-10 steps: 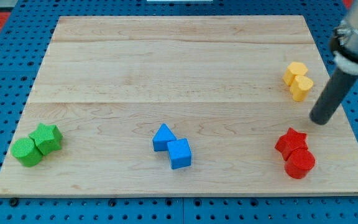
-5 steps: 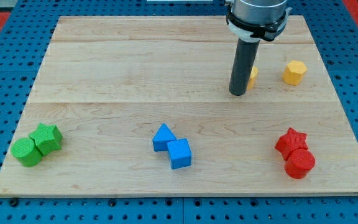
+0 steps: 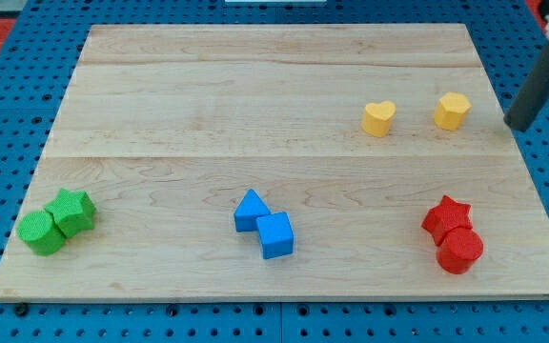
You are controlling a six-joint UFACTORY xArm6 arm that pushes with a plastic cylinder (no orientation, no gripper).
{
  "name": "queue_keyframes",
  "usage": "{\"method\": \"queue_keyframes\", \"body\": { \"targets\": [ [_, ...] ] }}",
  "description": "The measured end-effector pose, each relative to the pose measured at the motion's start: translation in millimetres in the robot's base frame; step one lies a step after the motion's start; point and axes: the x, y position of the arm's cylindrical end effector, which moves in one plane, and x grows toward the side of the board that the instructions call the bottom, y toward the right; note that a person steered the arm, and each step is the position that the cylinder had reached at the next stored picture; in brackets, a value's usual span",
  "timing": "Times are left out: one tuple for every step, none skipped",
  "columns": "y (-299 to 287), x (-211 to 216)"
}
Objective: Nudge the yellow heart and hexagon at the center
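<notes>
Pincer: none, rod tip (image 3: 518, 125) right of yellow hexagon (image 3: 452, 110); yellow heart (image 3: 378, 118) lobes up.

Eight blocks lie on the wooden board (image 3: 255, 86), two of each colour. Two yellow: a yellow heart (image 3: 378, 118) and a yellow hexagon (image 3: 452, 110). Two red: a red star (image 3: 447, 215) and a red cylinder (image 3: 460, 252). Two blue: a blue triangle (image 3: 250, 209) and a blue cube (image 3: 275, 234). Two green: a green star (image 3: 71, 211) and a green cylinder (image 3: 39, 232). One rod, with my tip (image 3: 517, 125).

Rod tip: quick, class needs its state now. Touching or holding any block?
My tip: no gripper, holds nothing; touches no block, apart to the view's right of the yellow hexagon.
</notes>
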Motion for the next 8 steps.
{"method": "queue_keyframes", "body": {
  "targets": [
    [-12, -44],
    [-12, -63],
    [-44, -70],
    [-48, -70],
    [-29, -63],
    [-43, -33],
    [-90, 8],
    [-197, 20]
  ]
}}
